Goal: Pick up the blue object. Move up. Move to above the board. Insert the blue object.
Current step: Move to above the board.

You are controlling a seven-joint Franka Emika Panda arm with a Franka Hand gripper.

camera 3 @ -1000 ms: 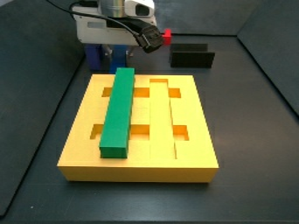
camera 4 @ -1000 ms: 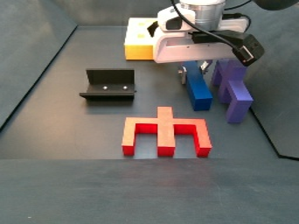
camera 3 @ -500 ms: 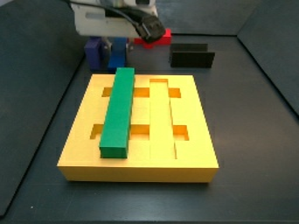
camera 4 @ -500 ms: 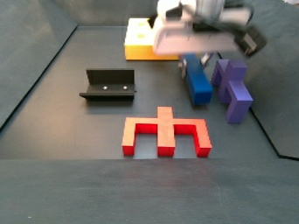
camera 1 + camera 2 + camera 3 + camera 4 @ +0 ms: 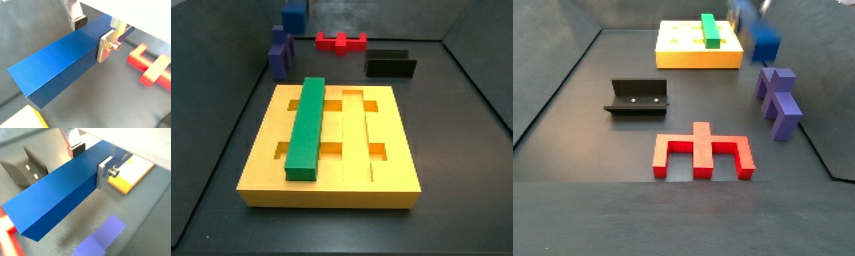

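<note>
My gripper [image 5: 92, 34] is shut on the blue object [image 5: 63, 62], a long plain bar gripped across its width near its middle; both wrist views show it [image 5: 60, 193]. A silver finger [image 5: 107, 45] presses one long face and the dark pad of its partner [image 5: 79, 22] presses the opposite face. In both side views the bar hangs high above the floor [image 5: 294, 14] [image 5: 763, 40], and the gripper itself is mostly above the frame. The board [image 5: 345, 120] is yellow and grooved, with a green bar [image 5: 306, 125] in one groove; it also shows in a side view [image 5: 680, 45].
A purple-blue notched block [image 5: 278, 52] [image 5: 778, 98] lies on the floor below the bar. A red forked piece [image 5: 704, 150] [image 5: 341, 41] and the dark fixture [image 5: 637, 97] [image 5: 389, 63] stand on the floor beyond the board.
The gripper has risen with the blue object, lifting it off the floor beside the purple block and mostly out of the top of both side views.
</note>
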